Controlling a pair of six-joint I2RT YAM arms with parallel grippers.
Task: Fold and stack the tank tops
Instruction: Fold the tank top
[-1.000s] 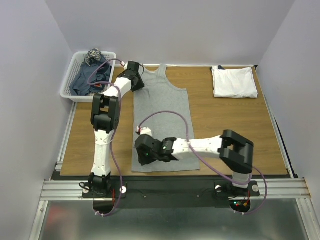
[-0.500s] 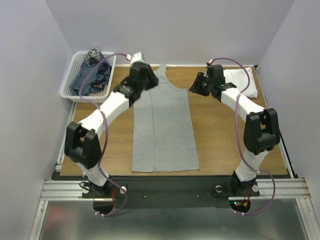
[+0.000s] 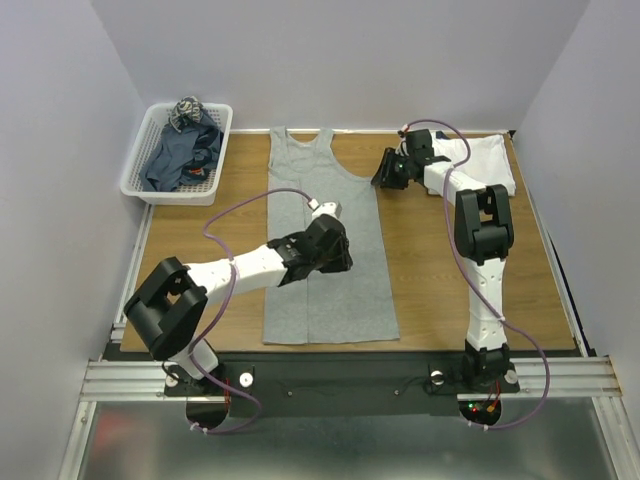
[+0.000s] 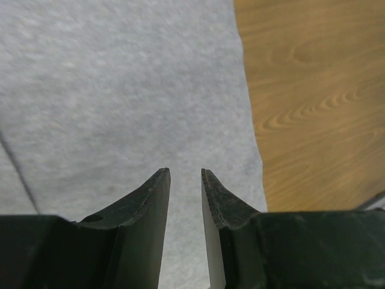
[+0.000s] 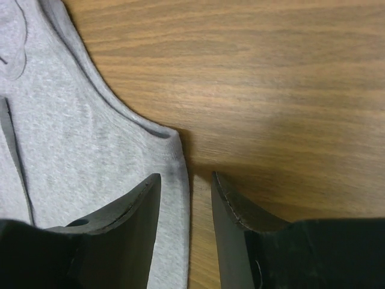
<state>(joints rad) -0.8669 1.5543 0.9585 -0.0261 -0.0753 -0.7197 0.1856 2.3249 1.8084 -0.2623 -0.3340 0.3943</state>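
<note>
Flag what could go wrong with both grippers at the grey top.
The right gripper straddles only the armhole corner of the grey tank top; a thin bite may slip.
The left gripper sits over flat cloth inboard of the edge; closing there could bunch it.
The right arm passes over the folded white top and might drag it.

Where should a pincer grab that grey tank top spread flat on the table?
Probably at its right side edge. The grey tank top lies flat on the table, so only a border lets a finger slip underneath. Come down from above on the right: one grip at the armhole corner, where the right pincer hovers open, and the left pincer lower along that edge.
</note>
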